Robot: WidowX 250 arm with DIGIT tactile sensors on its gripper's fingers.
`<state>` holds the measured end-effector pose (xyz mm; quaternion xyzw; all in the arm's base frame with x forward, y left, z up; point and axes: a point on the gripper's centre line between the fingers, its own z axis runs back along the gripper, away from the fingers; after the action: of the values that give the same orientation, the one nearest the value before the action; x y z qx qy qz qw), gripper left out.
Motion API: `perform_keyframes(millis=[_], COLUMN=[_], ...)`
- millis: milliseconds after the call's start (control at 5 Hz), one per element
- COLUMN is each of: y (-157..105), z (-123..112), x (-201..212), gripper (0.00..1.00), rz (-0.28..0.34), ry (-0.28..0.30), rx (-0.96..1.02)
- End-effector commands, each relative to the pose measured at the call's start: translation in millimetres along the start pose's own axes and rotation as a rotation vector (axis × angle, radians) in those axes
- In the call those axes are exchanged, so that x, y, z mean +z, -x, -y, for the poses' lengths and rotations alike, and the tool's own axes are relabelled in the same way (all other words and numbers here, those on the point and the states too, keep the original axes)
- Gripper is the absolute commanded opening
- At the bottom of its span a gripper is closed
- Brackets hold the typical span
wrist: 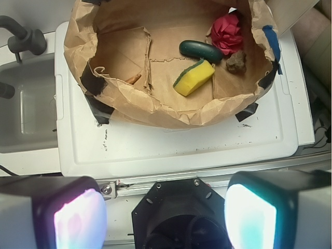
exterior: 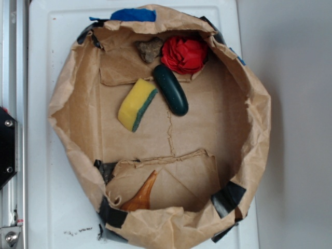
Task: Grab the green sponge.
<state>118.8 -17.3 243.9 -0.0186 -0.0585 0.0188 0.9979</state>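
The green sponge (exterior: 136, 105) is a yellow foam block with a dark green scouring edge, lying on the floor of a brown paper bag nest (exterior: 72, 111). In the wrist view the green sponge (wrist: 194, 78) lies far ahead inside the paper nest (wrist: 150, 106). My gripper (wrist: 165, 218) is open, high above the robot base and well short of the sponge, with nothing between its fingers (wrist: 78, 218). The gripper does not show in the exterior view.
Beside the sponge lies a glossy dark green cucumber-like thing (exterior: 170, 89), with a red crumpled cloth (exterior: 184, 54) and a brown rock (exterior: 149, 50) behind it. An orange-brown pointed thing (exterior: 142, 194) rests at the nest's near wall. A grey sink basin (wrist: 26, 104) sits left of the white table (wrist: 181, 145).
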Motion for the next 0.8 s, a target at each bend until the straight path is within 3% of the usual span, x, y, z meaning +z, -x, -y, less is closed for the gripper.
perform_keyframes(millis=[0,200,400,600], y=[0,-37,-63,-81], z=[0,5,-4,-10], x=[0,-9,-25,-39], gripper=[1.00,1.00,1.00,1.00], rz=[0.000,0.006,-0.044,-0.068], ry=[0.000,-0.054,-0.095,-0.100], rx=[0.000,0.151,0.293,0.386])
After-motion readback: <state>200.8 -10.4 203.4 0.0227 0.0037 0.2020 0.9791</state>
